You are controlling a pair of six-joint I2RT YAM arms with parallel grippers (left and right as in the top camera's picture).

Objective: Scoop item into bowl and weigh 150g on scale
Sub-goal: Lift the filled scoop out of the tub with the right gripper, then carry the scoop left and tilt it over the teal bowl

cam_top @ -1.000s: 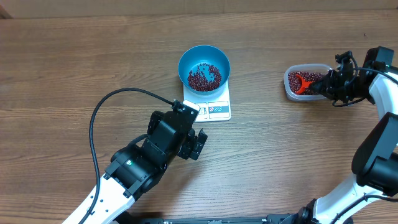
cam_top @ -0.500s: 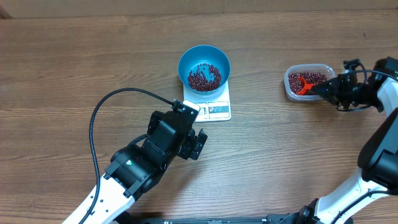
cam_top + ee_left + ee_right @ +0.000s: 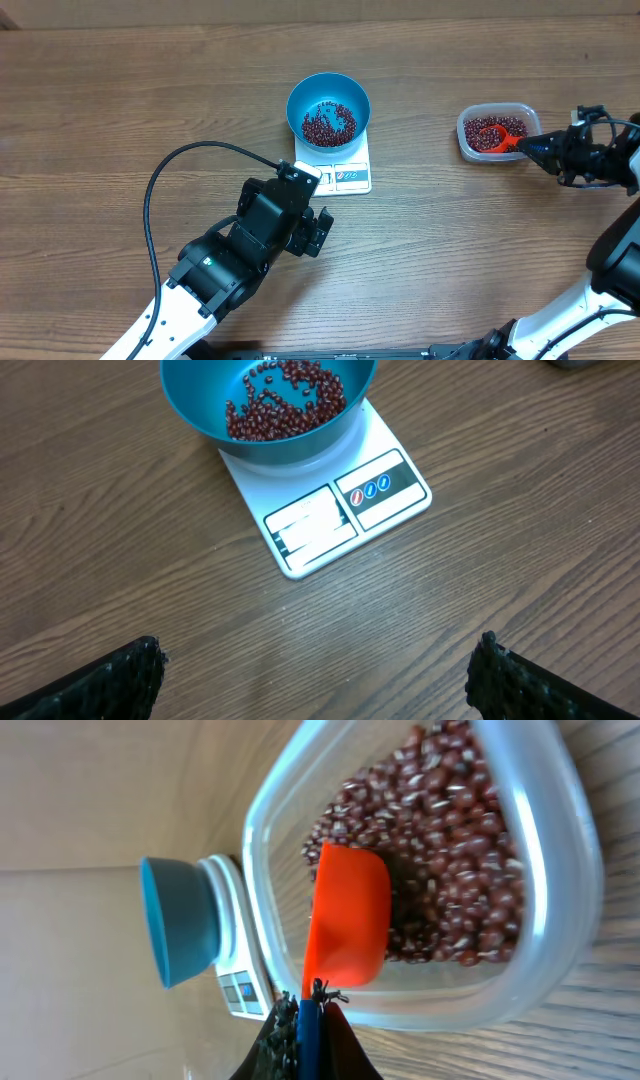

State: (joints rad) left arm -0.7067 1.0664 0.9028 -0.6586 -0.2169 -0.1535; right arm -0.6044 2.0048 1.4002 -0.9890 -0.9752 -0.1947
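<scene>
Left pincer (image 3: 320, 232): fingers fully apart, holding nothing, parked over bare surface (image 3: 120, 100) just short of the scale (image 3: 345, 177). The scale's display edge faces me, but the readout is too small to read, so I can't tell the weight. Bowl (image 3: 300, 92) sits upright on the scale's far half, with a thin layer of beans (image 3: 329, 122) across the bottom, well below the rim

Right pincer (image 3: 305, 1038): shut tight on the handle of the orange scoop (image 3: 348, 915). Scoop head is down inside the tub (image 3: 450, 996), on the bean heap there. Its open side is turned away from my wrist camera, so I can't tell if it's loaded. Tub is well off to the right of the scale, with plenty of stock in it

Status, my read: some beans delivered, target not confirmed, likely midway. Current step looks like digging the next load. To do: lift, carry to the bowl, tip, check the display, repeat or trim until target weight
</scene>
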